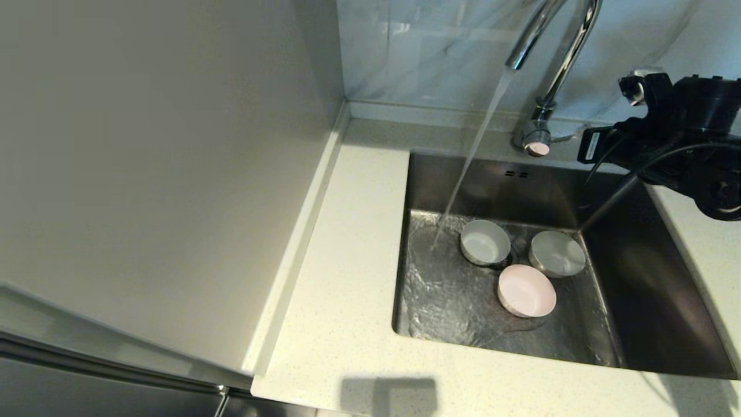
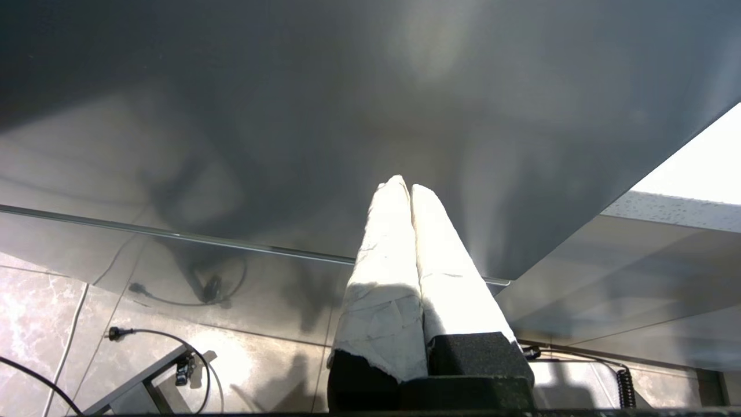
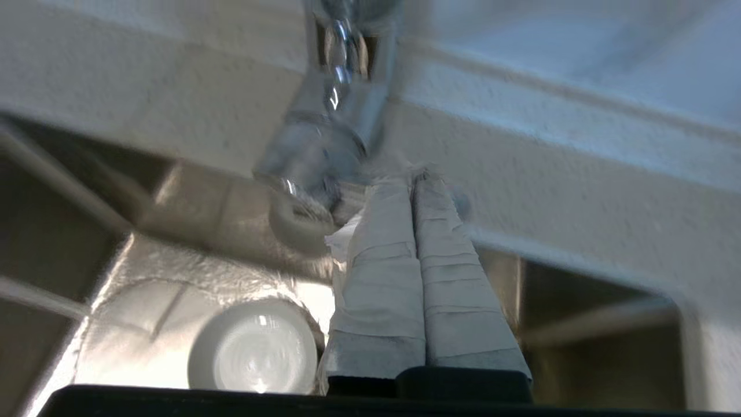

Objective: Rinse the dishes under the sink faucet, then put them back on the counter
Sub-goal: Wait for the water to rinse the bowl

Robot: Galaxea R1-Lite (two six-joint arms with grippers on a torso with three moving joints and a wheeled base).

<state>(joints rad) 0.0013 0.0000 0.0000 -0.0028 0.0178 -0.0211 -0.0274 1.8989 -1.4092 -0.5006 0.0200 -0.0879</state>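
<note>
Three small bowls lie on the floor of the steel sink (image 1: 654, 289): a white bowl (image 1: 485, 242) by the drain, a second white bowl (image 1: 557, 253) to its right, and a pale pink bowl (image 1: 527, 291) in front. Water streams (image 1: 472, 156) from the chrome faucet (image 1: 556, 63) and hits the basin left of the bowls. My right arm (image 1: 683, 133) reaches in at the faucet's base. The right gripper (image 3: 414, 176) is shut and empty, its tips beside the faucet base (image 3: 324, 145), with a white bowl (image 3: 253, 347) below. My left gripper (image 2: 405, 185) is shut, empty, parked low before a grey cabinet front.
The speckled off-white counter (image 1: 347, 260) wraps the sink's left and front. A tall pale panel (image 1: 145, 145) walls off the left side. Grey marbled tile (image 1: 417, 52) stands behind the faucet. Cables (image 2: 173, 289) lie on the floor in the left wrist view.
</note>
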